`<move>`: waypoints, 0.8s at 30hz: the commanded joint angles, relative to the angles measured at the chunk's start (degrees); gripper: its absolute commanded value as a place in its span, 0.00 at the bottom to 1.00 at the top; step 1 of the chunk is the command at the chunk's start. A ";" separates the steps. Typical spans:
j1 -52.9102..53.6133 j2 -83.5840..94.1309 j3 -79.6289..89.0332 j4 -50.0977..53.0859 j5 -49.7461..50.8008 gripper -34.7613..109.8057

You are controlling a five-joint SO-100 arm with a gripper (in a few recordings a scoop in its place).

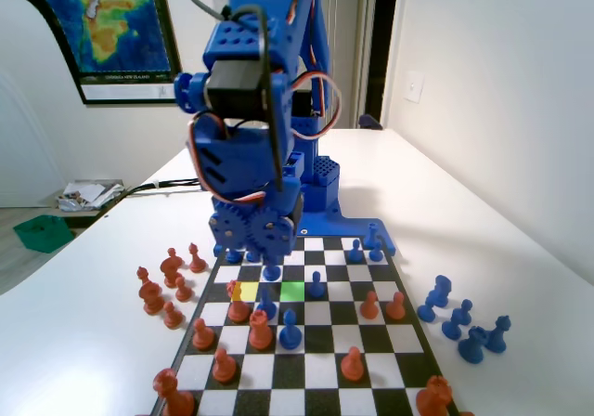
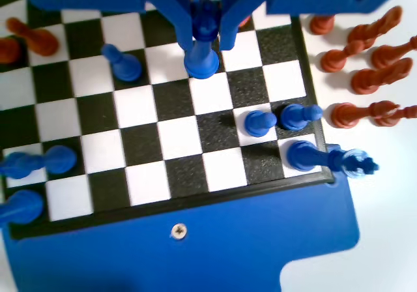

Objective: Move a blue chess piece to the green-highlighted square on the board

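fixed view: low, board's (image 1: 306,342) far end, facing arm; wrist view: close, looking down; shared: board squares

A blue 3D-printed arm (image 1: 251,110) — blocky shells with studded tops, black servo bodies set in the joints, slotted vents on one housing, toothed gears above the gripper (image 1: 269,266) — trailing black, red and white cables looped along its side, its flat jaws the same glossy blue.

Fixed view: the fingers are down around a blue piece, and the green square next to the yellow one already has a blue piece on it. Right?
Not quite. In the fixed view the green square is bare. The fingers do close around the blue piece, as the wrist view shows.
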 commanded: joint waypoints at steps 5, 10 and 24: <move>-2.72 4.83 -1.41 -0.70 3.08 0.25; -4.39 2.64 -0.62 -3.87 5.19 0.25; -6.86 2.29 4.92 -9.58 6.94 0.25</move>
